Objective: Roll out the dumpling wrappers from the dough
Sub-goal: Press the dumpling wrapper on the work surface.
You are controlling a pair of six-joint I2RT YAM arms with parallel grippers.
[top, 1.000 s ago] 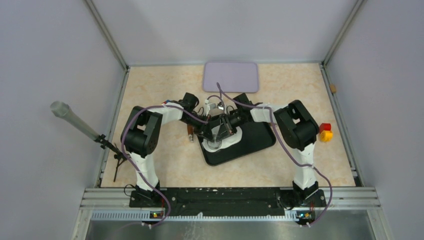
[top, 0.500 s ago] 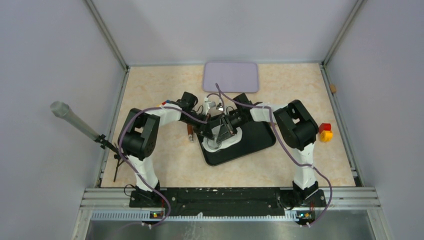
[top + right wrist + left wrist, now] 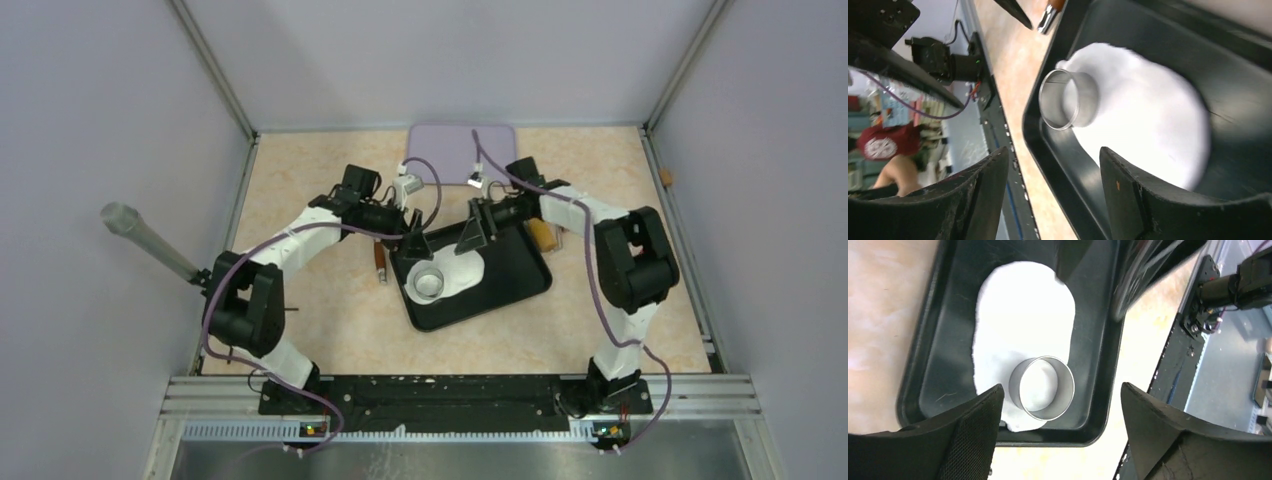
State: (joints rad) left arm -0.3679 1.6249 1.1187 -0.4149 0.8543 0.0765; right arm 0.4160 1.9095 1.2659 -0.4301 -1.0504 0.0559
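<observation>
A beige marbled table [image 3: 320, 330] holds a black tray [image 3: 520, 280]. The left gripper [image 3: 415, 243] and right gripper [image 3: 470, 233] hang above the tray's far side, each with fingers spread wide, holding nothing. Below and between them the flattened white dough [image 3: 1023, 325] lies in the tray, with a metal ring cutter [image 3: 1041, 387] standing on the end nearer the left gripper
</observation>
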